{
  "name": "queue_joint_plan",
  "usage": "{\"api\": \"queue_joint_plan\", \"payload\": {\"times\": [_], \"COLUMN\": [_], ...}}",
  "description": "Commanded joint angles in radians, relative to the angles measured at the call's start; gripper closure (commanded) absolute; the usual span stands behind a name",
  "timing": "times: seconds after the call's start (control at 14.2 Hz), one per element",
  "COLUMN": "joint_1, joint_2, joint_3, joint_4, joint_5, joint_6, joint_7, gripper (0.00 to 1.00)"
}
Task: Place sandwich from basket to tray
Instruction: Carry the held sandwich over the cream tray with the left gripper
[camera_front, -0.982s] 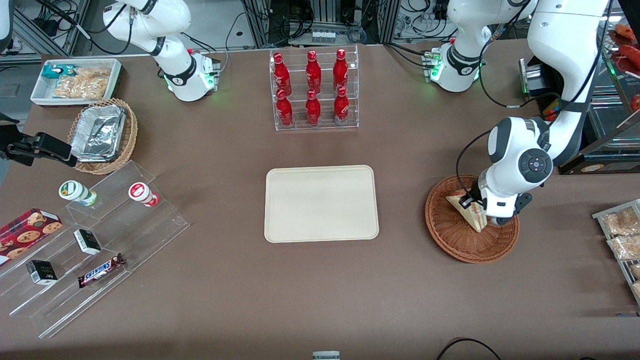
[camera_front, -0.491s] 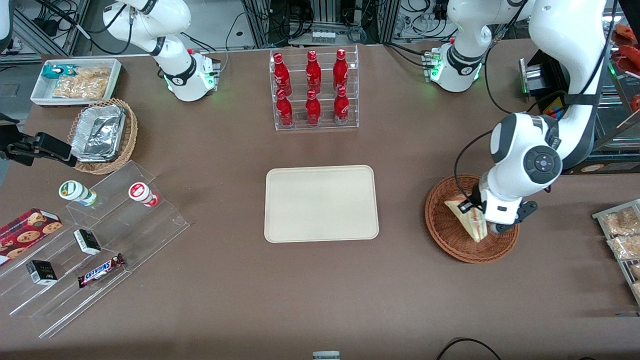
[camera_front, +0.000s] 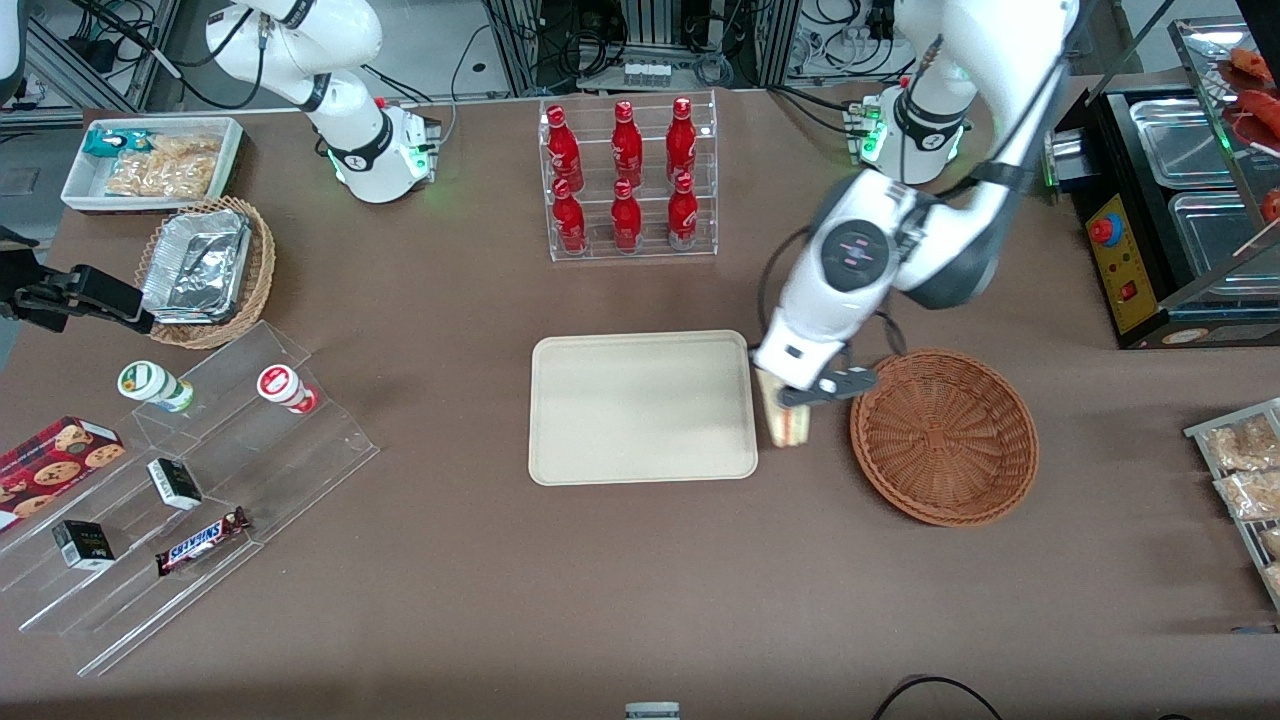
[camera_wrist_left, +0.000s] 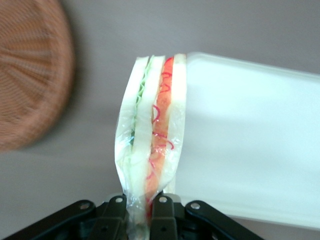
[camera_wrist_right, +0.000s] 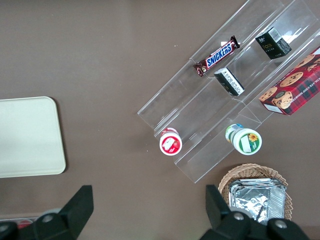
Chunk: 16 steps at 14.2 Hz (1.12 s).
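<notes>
Fingers (camera_wrist_left: 161, 212) of the gripper (camera_wrist_left: 141, 212) pinch the sandwich (camera_wrist_left: 150, 145), carried clear of the basket (camera_front: 943, 436) and hanging at the tray (camera_front: 642, 407) edge. Transfer mostly done; placing and release remain.

Brown table (camera_front: 620, 600), with cabled metal racks (camera_front: 650, 45) farther from the camera.

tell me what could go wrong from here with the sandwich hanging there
The gripper pinches the sandwich only by its thin wrapped end, so it might slip or swing loose in transit. It now hangs between the basket and the tray, right at the tray's edge; releasing here could land it on the rim or the table. Lowering too early might catch its tip on the low rim.
</notes>
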Motion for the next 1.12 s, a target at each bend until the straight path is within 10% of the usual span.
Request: {"api": "queue_joint_plan", "payload": {"times": [0.0,0.84,0.91,1.05], "joint_1": [-0.134,-0.242,-0.242,-0.242], "joint_2": [0.157,0.444,0.447,0.449], "joint_3": [0.012,0.024,0.024,0.024], "joint_4": [0.169,0.447,0.447,0.447], "joint_5": [-0.008,0.007,0.007,0.010], "joint_6": [-0.013,-0.011,-0.011,-0.011], "joint_7": [-0.085,-0.144,-0.144,-0.138], "gripper": [0.93,0.88,0.81,0.27]}}
